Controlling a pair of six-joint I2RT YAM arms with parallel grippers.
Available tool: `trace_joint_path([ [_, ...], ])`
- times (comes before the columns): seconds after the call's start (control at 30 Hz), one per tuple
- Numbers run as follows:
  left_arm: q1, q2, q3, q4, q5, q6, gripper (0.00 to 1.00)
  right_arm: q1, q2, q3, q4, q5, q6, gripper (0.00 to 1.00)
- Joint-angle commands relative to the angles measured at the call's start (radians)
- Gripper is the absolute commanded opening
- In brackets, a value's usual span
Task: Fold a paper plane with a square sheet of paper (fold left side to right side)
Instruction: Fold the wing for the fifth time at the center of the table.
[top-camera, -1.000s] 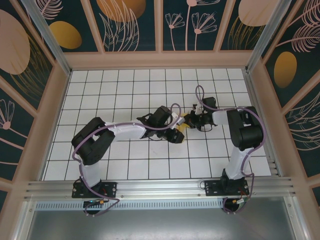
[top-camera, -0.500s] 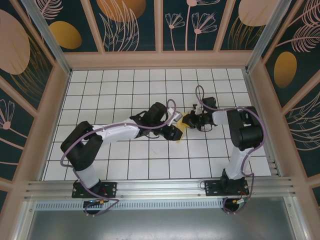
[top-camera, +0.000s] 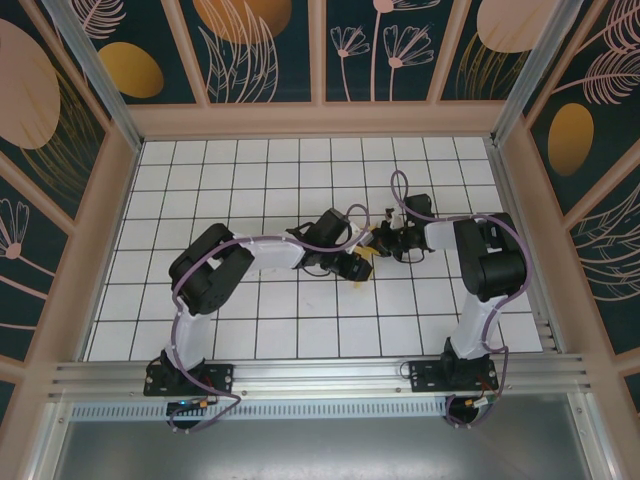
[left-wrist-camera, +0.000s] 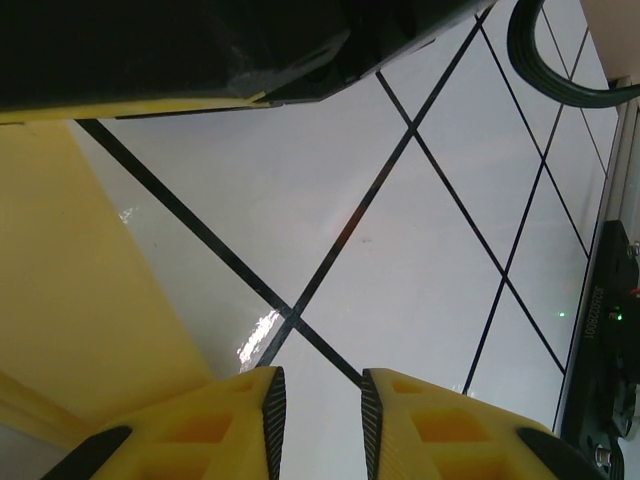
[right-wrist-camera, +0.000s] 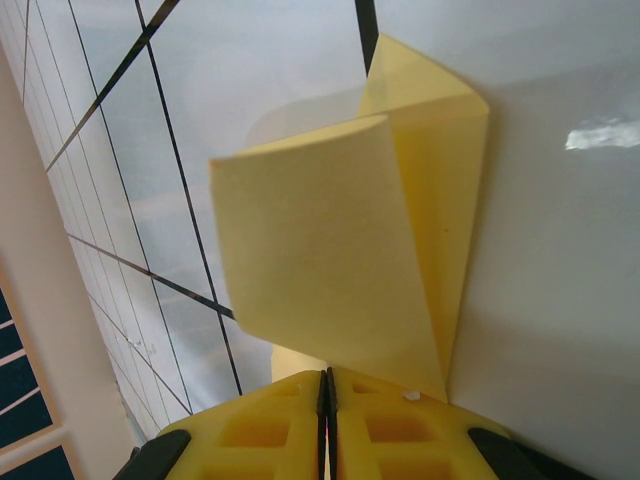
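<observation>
The left claw (left-wrist-camera: 322, 388) has drawn in low beside the thin yellow-orange square sheet of paper (right-wrist-camera: 400, 200), jaws slightly apart and empty (its elbow now tucked). The right claw (right-wrist-camera: 327, 388) stays pinched on the sheet's edge at the middle of the white gridded surface (top-camera: 250, 180), the flap curled over; the fold seems begun but uncreased.

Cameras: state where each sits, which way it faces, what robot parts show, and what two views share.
Top external: high behind the robot, facing down at the table; left arm and right arm show.
Left wrist: on the left arm, facing the tiles; left pincer open beside the paper.
Right wrist: on the right arm, facing the table; right pincer shut on the curled paper.
Both wrist views share the paper.
</observation>
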Motion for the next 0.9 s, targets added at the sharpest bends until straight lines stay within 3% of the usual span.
trace_joint_path([
  [0.0, -0.01, 0.013, -0.029, -0.027, -0.013, 0.034, 0.3, 0.008, 0.055, -0.014, -0.073, 0.114, -0.023, 0.14],
  [0.87, -0.104, -0.066, -0.176, -0.061, -0.056, 0.025, 0.29, 0.009, 0.058, -0.004, -0.106, 0.135, -0.024, 0.14],
])
